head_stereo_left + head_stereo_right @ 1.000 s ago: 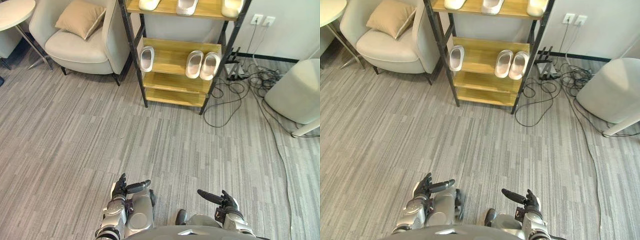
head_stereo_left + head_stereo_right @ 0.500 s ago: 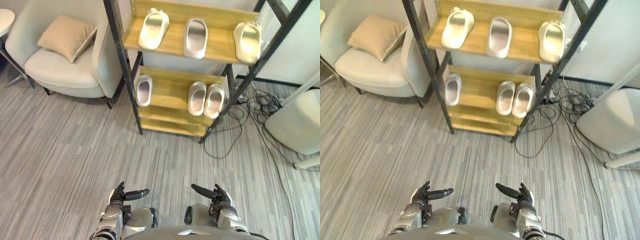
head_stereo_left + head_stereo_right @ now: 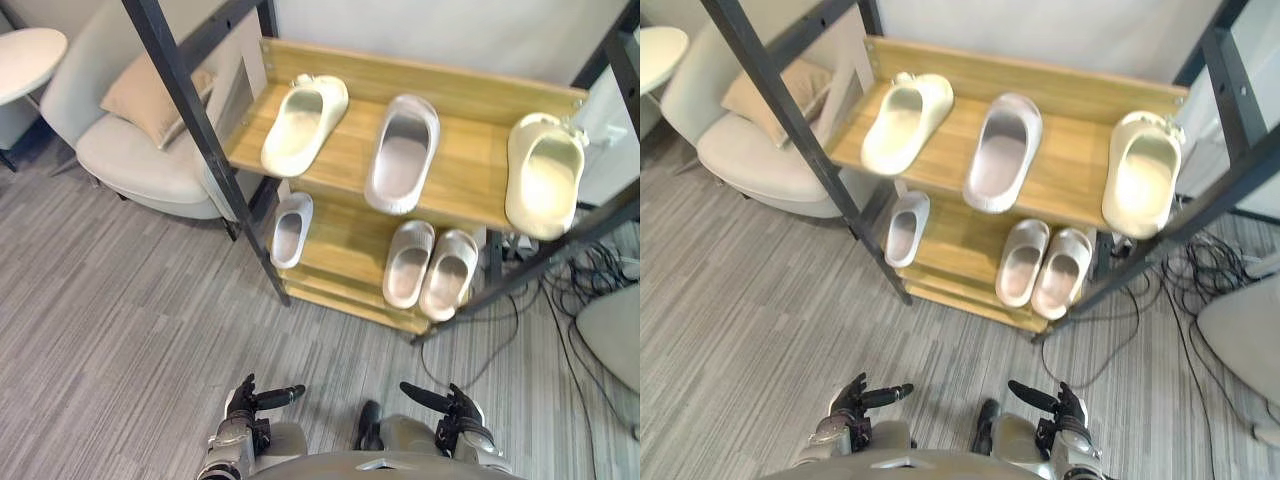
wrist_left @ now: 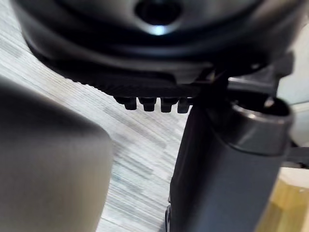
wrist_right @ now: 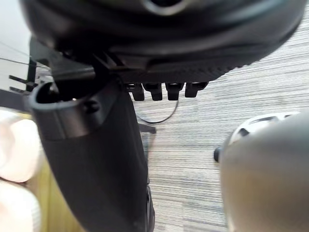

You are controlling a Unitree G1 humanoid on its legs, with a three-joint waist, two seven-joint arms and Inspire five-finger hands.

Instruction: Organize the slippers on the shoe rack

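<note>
Since nothing seemed within reach yet, we held our left hand [image 3: 243, 402] and right hand [image 3: 457, 412] low, fingers loosely open and empty. On the shoe rack [image 3: 470, 195] the upper shelf held a tilted cream slipper [image 3: 303, 125], a grey slipper [image 3: 403, 152] and another cream one [image 3: 545, 172], well apart and probably unsorted. Below sat a neat pair [image 3: 432, 265] and a single slipper [image 3: 289, 228].

You are looking at a shoe rack [image 3: 470, 185] of pale, matt wooden shelves in a matt black metal frame. Its slippers [image 3: 303, 125] look like smooth, soft-sheened moulded plastic. The floor [image 3: 110, 330] is rough grey striped carpet; the armchair [image 3: 140, 165] is matt cloth.
</note>
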